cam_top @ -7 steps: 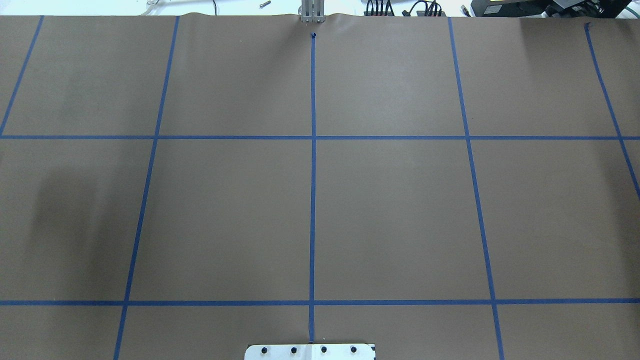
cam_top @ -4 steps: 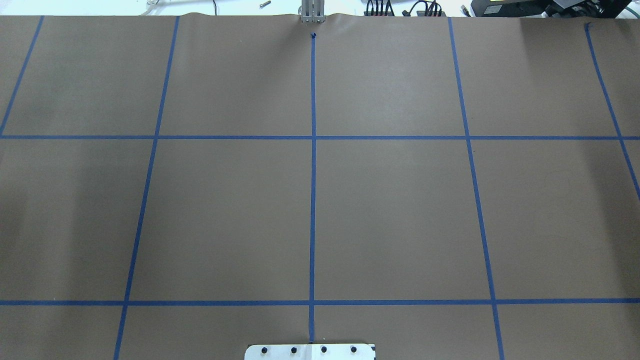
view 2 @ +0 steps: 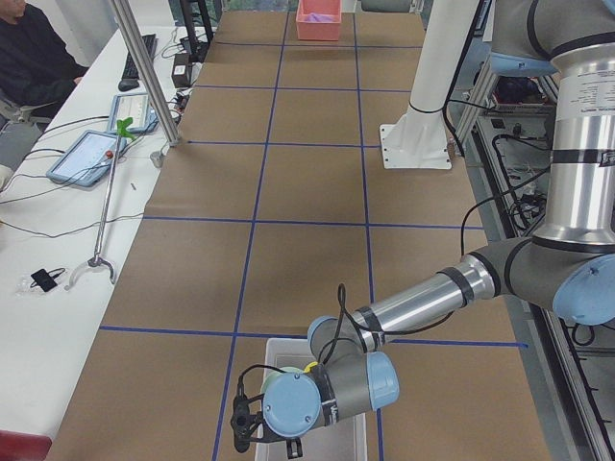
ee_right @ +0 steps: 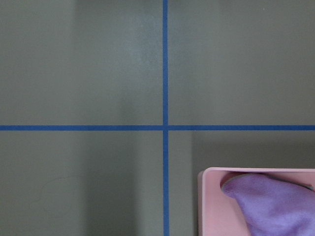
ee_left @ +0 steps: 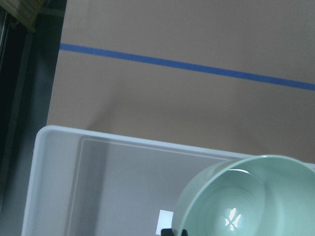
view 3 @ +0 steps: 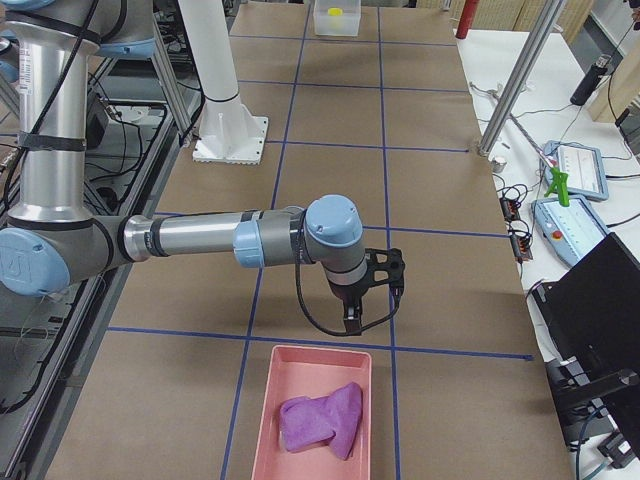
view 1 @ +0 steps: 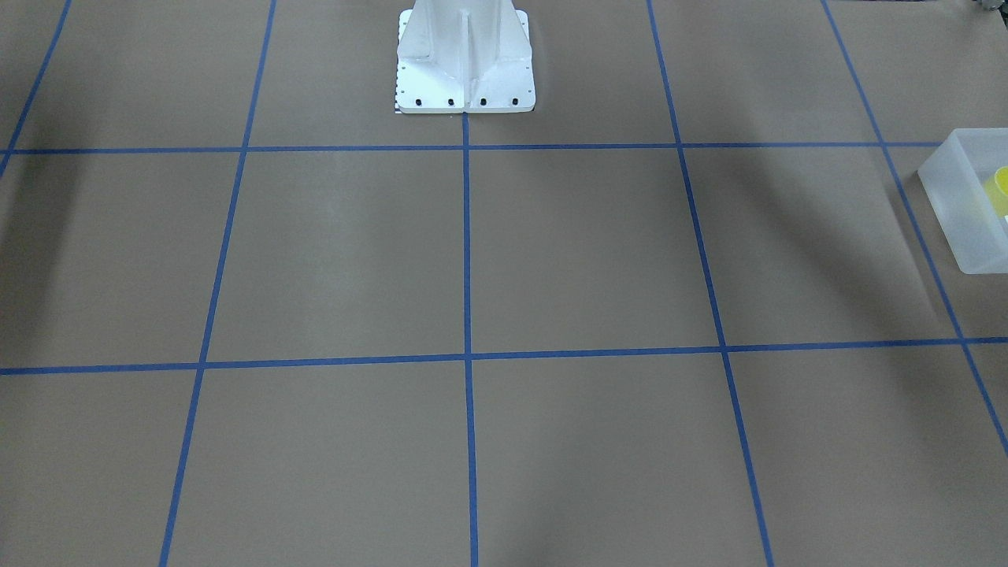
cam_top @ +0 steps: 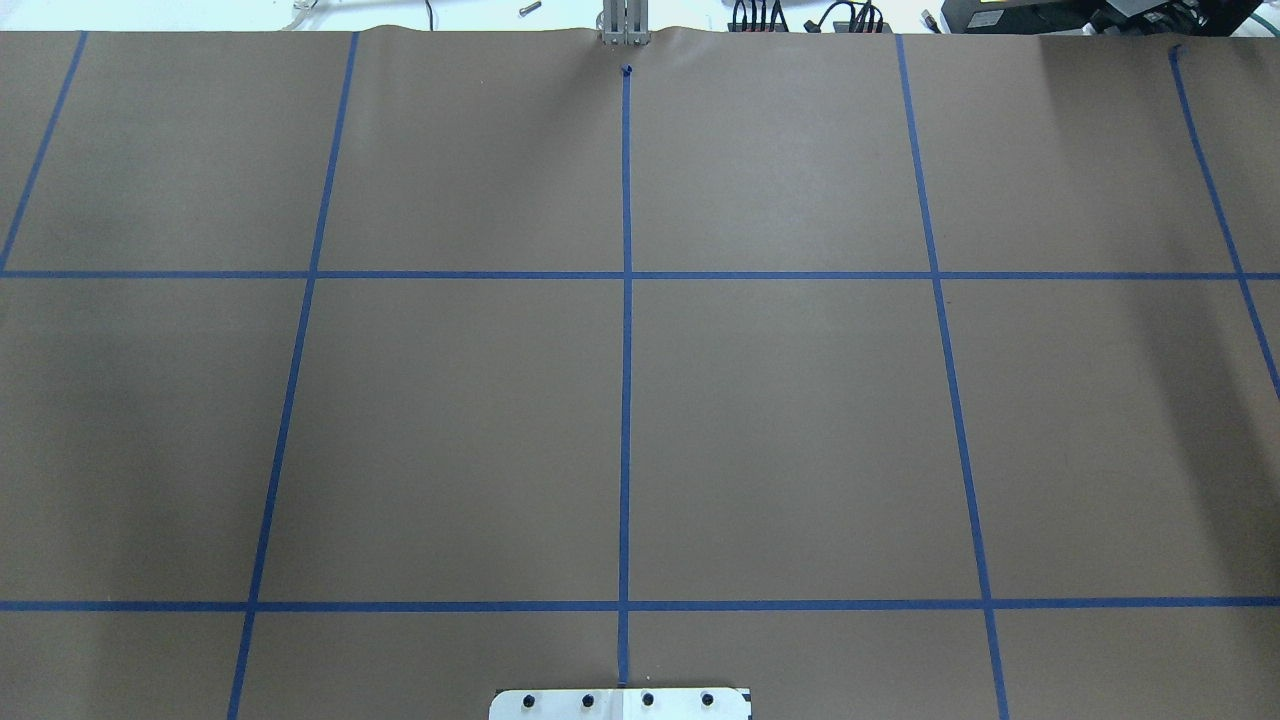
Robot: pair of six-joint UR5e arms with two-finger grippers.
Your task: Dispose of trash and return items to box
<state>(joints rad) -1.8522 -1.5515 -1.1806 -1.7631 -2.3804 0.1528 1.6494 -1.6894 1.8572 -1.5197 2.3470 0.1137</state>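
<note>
Table (cam_top: 780, 420) surfaced in brown paper, gridded with blue tape (cam_top: 626, 400). Standing directly on it — white robot base (view 1: 465, 94) at mid-edge, box (view 1: 949, 205) at the robot's left end, pink tray (view 3: 318, 351) at its right end.

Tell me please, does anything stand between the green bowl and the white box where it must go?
Nothing visible does. In the left wrist view the green bowl is over the white box, partly across its rim. The yellow cup sits inside; whether it lies under the bowl cannot be told.

The cup (view 1: 1002, 189) lies in the box (view 1: 951, 185) at the table's (view 1: 551, 252) left end, the cloth (view 3: 320, 420) in the tray (view 3: 310, 375) opposite.
</note>
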